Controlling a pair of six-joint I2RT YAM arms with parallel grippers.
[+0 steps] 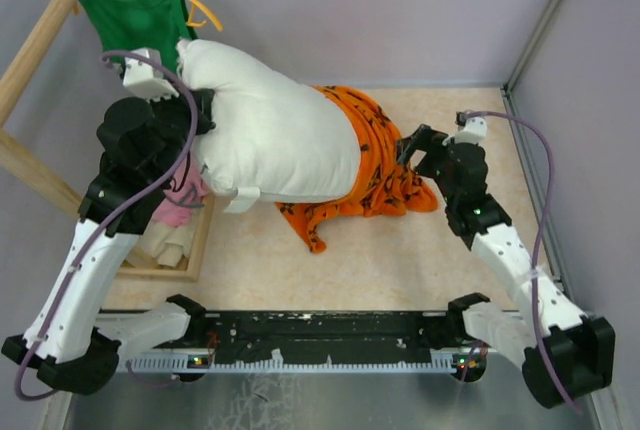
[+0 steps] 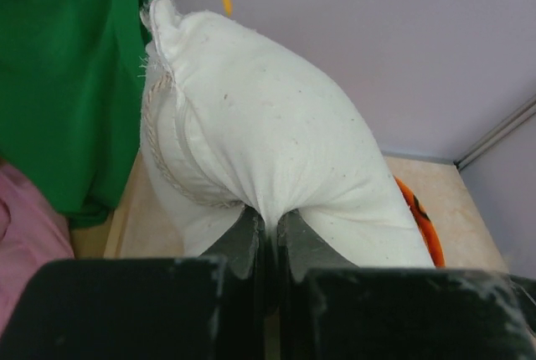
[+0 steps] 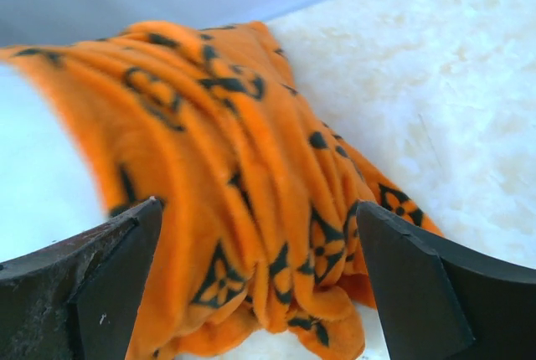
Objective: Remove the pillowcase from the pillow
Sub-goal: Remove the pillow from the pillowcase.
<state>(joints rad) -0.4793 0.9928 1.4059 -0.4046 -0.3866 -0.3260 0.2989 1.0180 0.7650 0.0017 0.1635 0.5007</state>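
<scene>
The plump white pillow (image 1: 270, 135) is lifted at its left end, where my left gripper (image 2: 270, 222) is shut on a pinch of its white fabric (image 2: 268, 126). The orange pillowcase (image 1: 375, 165) with black motifs is bunched round the pillow's right end and trails onto the table. My right gripper (image 1: 408, 145) sits just right of that bunch. In the right wrist view it (image 3: 258, 209) stands wide open, its fingers on either side of the orange folds (image 3: 234, 142) without gripping them. A strip of bare pillow (image 3: 33, 176) shows at the left.
A green tank top (image 1: 140, 20) hangs on a yellow hanger from a wooden rack (image 1: 40, 40) at the back left. A pink cloth (image 1: 180, 205) lies in a wooden tray (image 1: 200, 240) under the left arm. Grey walls close in the back and right.
</scene>
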